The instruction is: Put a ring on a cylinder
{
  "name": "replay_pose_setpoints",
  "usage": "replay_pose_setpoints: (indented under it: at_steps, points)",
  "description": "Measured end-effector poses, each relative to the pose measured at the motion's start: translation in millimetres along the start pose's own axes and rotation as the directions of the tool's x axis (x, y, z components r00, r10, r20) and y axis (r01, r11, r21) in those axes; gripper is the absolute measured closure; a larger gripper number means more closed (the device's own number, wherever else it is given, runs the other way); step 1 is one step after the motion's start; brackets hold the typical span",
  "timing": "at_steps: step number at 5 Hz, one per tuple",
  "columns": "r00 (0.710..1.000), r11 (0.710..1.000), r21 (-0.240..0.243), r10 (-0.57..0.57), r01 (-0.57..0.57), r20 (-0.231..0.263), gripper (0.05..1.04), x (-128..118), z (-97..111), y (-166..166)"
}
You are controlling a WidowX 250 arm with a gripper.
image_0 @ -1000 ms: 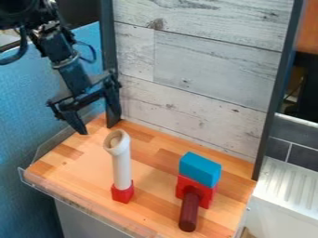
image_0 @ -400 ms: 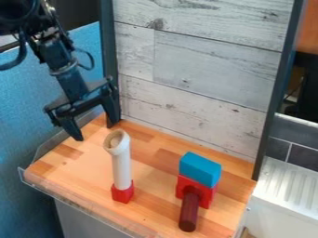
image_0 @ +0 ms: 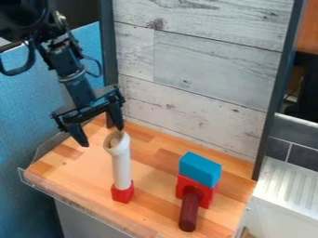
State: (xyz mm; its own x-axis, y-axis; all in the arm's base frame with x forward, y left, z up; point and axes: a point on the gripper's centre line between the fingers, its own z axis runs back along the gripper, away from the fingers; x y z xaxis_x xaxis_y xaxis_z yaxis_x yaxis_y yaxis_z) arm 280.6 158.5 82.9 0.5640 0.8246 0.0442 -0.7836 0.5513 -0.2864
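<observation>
Camera view: from the upper left of the frame I am hanging my black gripper [image_0: 102, 135] over the left side of the bench [image_0: 149, 141], its two angular fingers standing wide apart and holding nothing. One fingertip is hovering close to the pale, rounded ring [image_0: 116, 143], though I cannot tell whether it is touching. Left of the frame's middle, that ring is sitting around the top of the smooth white cylinder [image_0: 122, 169], which is standing upright on a small, flat-sided red block [image_0: 123, 192]. Toward the lower right, a blue block [image_0: 200, 168] with flat faces is resting on a red piece [image_0: 205, 197], and a dark red, round-ended cylinder [image_0: 188, 214] is lying against its front. Behind, whitish, knotted wood-grain planks [image_0: 214, 69] are rising above the bench's striped wood.
</observation>
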Motion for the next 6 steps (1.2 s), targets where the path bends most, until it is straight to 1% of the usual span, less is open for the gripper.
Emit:
replay_pose_setpoints:
  at_steps: [1,2,3,4,5,6]
  points:
    - [1.000,1.000,0.000,0.014,-0.014,-0.024,0.083,-3,3,-6]
    - [1.000,1.000,-0.003,0.013,-0.013,-0.011,0.083,-1,6,-16]
    - [1.000,1.000,0.012,0.018,-0.018,-0.022,0.083,-2,-3,-21]
    - [1.000,1.000,0.010,0.017,-0.017,-0.016,0.083,-1,-5,-30]
    - [0.999,1.000,0.020,0.021,-0.021,-0.030,0.083,-1,-13,-36]
    - [0.999,0.999,0.017,0.033,-0.032,-0.023,0.083,0,-10,-41]
